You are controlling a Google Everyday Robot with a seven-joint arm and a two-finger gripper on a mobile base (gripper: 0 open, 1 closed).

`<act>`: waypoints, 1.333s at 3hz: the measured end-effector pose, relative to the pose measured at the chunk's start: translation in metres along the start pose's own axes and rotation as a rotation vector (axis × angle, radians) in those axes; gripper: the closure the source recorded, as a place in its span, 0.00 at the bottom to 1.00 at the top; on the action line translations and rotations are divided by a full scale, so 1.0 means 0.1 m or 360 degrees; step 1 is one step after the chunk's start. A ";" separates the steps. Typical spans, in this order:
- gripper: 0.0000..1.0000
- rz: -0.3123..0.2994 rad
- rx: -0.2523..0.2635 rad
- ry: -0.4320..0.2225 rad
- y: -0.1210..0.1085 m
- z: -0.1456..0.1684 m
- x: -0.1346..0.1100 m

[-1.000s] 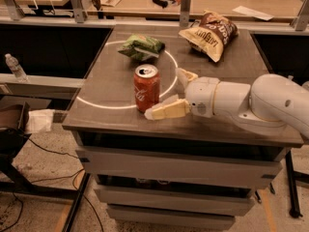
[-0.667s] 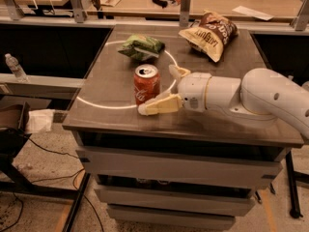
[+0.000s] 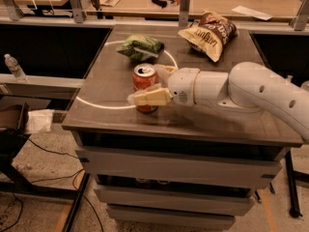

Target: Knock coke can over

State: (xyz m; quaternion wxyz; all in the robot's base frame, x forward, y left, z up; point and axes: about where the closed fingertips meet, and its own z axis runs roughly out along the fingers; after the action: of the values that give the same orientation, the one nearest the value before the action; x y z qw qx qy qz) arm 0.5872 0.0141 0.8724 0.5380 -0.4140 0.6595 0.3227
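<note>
From my seat the biggest thing in view is the dark tabletop (image 3: 104,76), marked with a thin white ring (image 3: 96,104). My white arm (image 3: 256,88) reaches in from the right and lies low across the front half, pointing left.

At the back right, a brown bag (image 3: 208,33) sits. Left of it, near the back middle, sits a crumpled green bag (image 3: 140,46). Both are well apart from the arm's tip.

The gripper (image 3: 144,84) is at the can (image 3: 145,77), in the front-left part of the tabletop. I see the fingers (image 3: 147,97) spread: the near one crosses in front of the can's lower half, and the far one shows just behind its upper right side, so the can sits between them. I cannot tell whether either one presses on it.

The can stands upright on its base, close to the front of the ring. Its long axis is vertical and its silver top, pull-tab showing, points straight up. It is between the green bag and the front edge.

Off to the left, on a lower ledge, stands a small bottle (image 3: 14,67).
</note>
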 end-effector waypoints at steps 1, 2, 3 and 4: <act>0.43 -0.0005 -0.0025 -0.0010 0.03 0.06 -0.06; 0.65 -0.0015 -0.0035 -0.0006 0.05 0.08 -0.07; 0.89 -0.0126 -0.0026 -0.0076 0.05 0.03 -0.17; 1.00 -0.0387 -0.0015 -0.0186 0.03 -0.09 -0.44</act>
State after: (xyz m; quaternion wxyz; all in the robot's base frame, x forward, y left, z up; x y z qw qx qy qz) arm 0.5840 0.0160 0.9170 0.6087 -0.4739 0.5704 0.2819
